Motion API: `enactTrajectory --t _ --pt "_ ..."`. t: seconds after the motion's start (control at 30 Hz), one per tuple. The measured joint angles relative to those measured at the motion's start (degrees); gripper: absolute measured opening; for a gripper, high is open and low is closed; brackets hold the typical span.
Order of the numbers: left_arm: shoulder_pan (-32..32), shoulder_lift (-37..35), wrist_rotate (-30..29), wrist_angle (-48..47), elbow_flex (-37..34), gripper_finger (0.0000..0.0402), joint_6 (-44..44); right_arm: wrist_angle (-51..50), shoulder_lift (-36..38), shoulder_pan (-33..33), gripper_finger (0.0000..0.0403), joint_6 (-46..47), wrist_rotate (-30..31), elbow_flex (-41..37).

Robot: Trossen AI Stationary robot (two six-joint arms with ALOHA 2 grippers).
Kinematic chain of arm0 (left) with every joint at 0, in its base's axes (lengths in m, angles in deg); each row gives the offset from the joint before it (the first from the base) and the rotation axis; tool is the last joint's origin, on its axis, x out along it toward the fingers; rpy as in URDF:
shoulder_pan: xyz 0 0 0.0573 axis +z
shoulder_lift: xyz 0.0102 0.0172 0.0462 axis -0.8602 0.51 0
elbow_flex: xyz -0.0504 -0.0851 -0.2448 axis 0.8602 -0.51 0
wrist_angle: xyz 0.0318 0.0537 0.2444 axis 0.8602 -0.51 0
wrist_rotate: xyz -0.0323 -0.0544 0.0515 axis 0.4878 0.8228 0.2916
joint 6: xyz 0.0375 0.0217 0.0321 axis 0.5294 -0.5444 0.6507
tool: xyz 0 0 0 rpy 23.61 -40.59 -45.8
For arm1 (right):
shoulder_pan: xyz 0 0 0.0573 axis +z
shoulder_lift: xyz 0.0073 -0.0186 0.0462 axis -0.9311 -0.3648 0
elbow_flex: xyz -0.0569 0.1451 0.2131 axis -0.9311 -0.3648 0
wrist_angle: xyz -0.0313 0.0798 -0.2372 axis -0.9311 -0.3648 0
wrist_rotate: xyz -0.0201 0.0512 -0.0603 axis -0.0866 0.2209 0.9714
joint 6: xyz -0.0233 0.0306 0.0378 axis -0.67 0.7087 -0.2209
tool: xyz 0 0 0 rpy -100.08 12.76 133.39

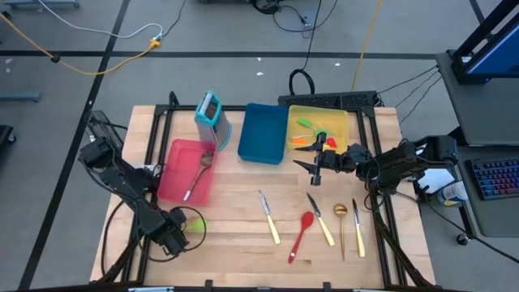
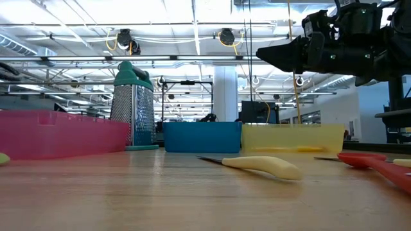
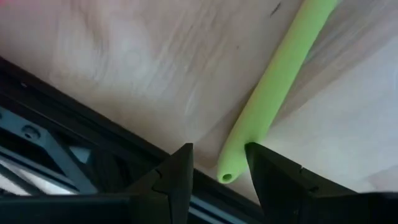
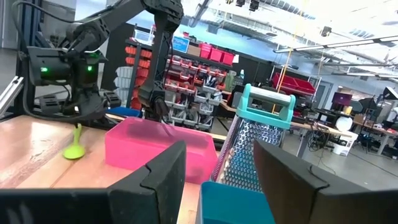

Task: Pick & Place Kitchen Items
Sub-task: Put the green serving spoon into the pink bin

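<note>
My left gripper (image 1: 180,229) is low at the table's near left corner, open, its fingers on either side of the free end of a green utensil's handle (image 3: 227,174). The green utensil (image 1: 195,221) lies on the wood, also seen in the right wrist view (image 4: 74,148). My right gripper (image 1: 310,165) hovers open and holding nothing above the near edge of the yellow tray (image 1: 340,122), high over the table in the low view (image 2: 273,54). Cream-handled knives (image 1: 269,217) (image 1: 322,223) (image 1: 358,229), a red spoon (image 1: 302,235) and a gold spoon (image 1: 340,221) lie on the table. My left gripper straddles the free end of the green handle (image 3: 239,155), fingers along it, coming low from the table's near left. One finger (image 3: 264,165) lies close against the handle; I cannot tell whether it touches. The other finger stands clear of it.
A pink tray (image 1: 174,174) holds a wooden spoon (image 1: 199,169). The blue tray (image 1: 263,132) sits between it and the yellow tray, which holds green and orange spatulas (image 1: 306,123). A teal grater (image 1: 210,115) stands at the far side. The table's black frame edge (image 3: 93,143) is right by my left gripper.
</note>
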Motion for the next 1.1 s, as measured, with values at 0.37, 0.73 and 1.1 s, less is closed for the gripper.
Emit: enactTrajectory --t 0.37,0.73,1.1 --pt "1.28 -0.56 0.50 1.13 2.11 0.0161 1.71 0.42 0.02 -0.01 0.0180 -0.02 0.00 0.00" --pt "0.28 -0.41 -5.04 3.63 1.98 0.0161 -2.22 0.24 0.00 -0.01 0.0180 -0.02 0.02 0.00" --pt "-1.61 1.45 -5.71 8.77 0.95 0.0102 -6.17 -0.01 0.01 -0.01 0.0180 -0.03 0.00 0.00"
